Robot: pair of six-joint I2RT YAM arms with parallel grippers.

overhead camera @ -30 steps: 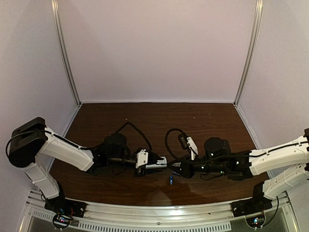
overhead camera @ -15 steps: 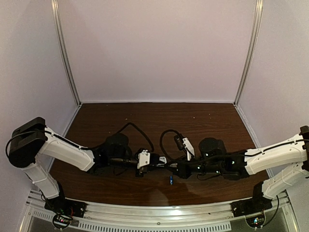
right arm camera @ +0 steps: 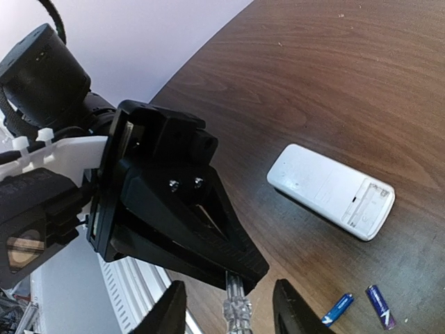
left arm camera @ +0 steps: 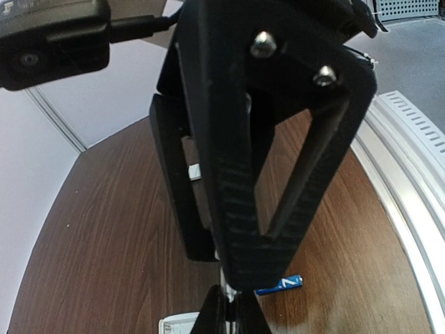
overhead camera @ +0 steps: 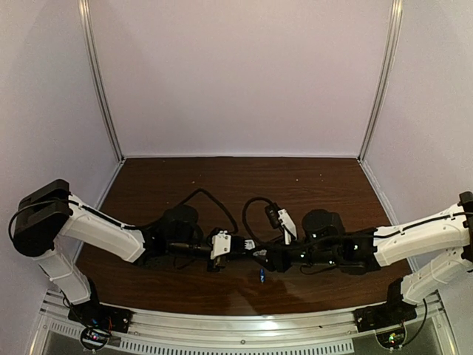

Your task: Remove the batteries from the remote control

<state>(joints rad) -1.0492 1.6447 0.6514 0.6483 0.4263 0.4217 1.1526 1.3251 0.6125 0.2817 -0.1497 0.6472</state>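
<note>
My left claw (right arm camera: 236, 268): clenched on the thin end of the screwdriver (right arm camera: 236, 296).
My right claw (right arm camera: 229, 313): spread wide, one finger on each side of the screwdriver's clear handle, with a gap on both sides. It grips nothing.
Remote control (right arm camera: 330, 191): flat on the counter (right arm camera: 334, 83), back side up. In the right wrist view it sits up and to the right of my right claw.
Remote's long way: slanted, with the open battery bay at the lower right end. The bay looks empty to me.
First battery (right arm camera: 338, 308): flat on the counter, just beside my right claw's right finger.
Second battery (right arm camera: 379, 306): near the first one, not touching it, and just below the open bay.
Nearer arm: my two claws meet in the middle. The batteries lie on my right claw's side, so I think that one is nearer.
Job: both batteries look out already.
</note>
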